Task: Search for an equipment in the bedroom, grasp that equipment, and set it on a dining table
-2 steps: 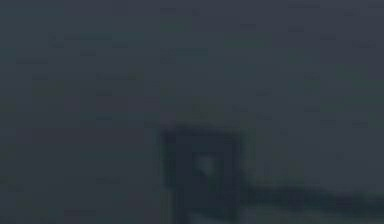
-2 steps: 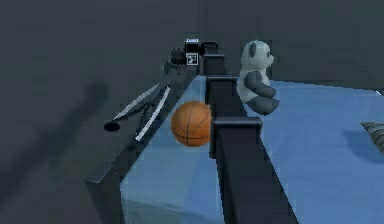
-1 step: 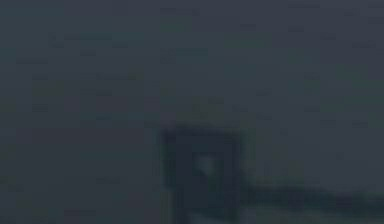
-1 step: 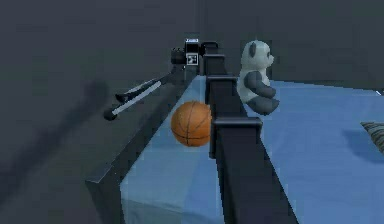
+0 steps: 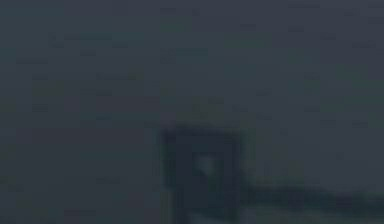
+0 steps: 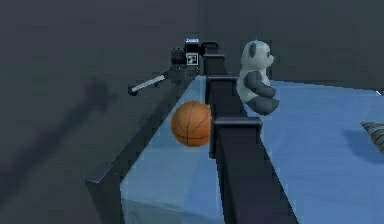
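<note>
A basketball (image 6: 192, 122) rests on a bed (image 6: 320, 130), probably light, firm and roll-prone, best taken across its middle; the state of the gripper (image 6: 137, 90) cannot be told.

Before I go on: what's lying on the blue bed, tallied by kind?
Orange ball: 1
Plush panda: 1
Grey pillow, only its corner visible at the arm side view's right edge: 1
Total: 3
</note>
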